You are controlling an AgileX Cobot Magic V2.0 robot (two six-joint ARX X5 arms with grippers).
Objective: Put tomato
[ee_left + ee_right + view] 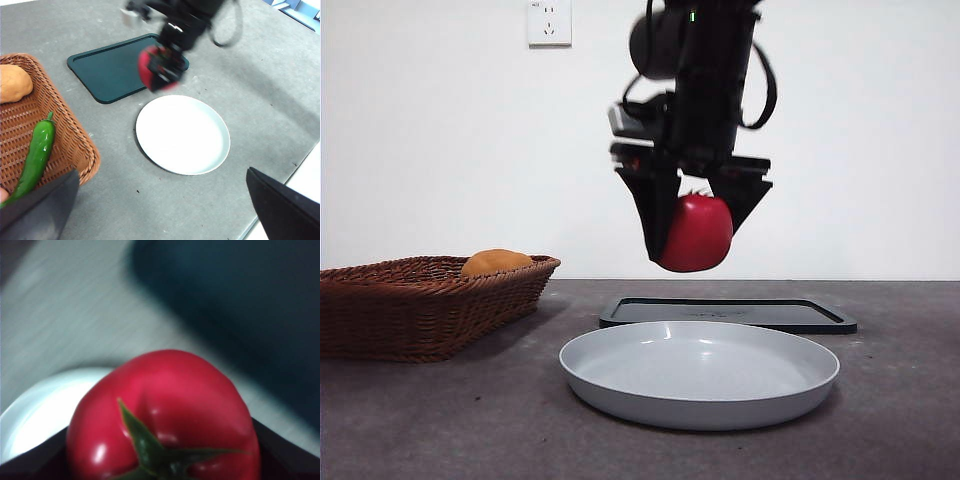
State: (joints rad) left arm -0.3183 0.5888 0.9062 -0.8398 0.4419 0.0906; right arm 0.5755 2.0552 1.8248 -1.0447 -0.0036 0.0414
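The red tomato (pixel 696 234) with its green stem (pixel 150 447) hangs in my right gripper (pixel 698 222), which is shut on it. It is held in the air above the far edge of the white plate (pixel 700 375), between the plate and the dark tray (pixel 730 313). The left wrist view shows the same arm with the tomato (pixel 152 70) over the tray's near corner, blurred. My left gripper (pixel 160 210) is open and empty, raised high over the table's front, near the basket (pixel 65 135).
A wicker basket (pixel 430 300) stands at the left with an orange round fruit (pixel 495 262) and a long green pepper (pixel 36 155) in it. The dark tray (pixel 112 70) lies behind the plate (pixel 182 135). The table edge runs near the left gripper.
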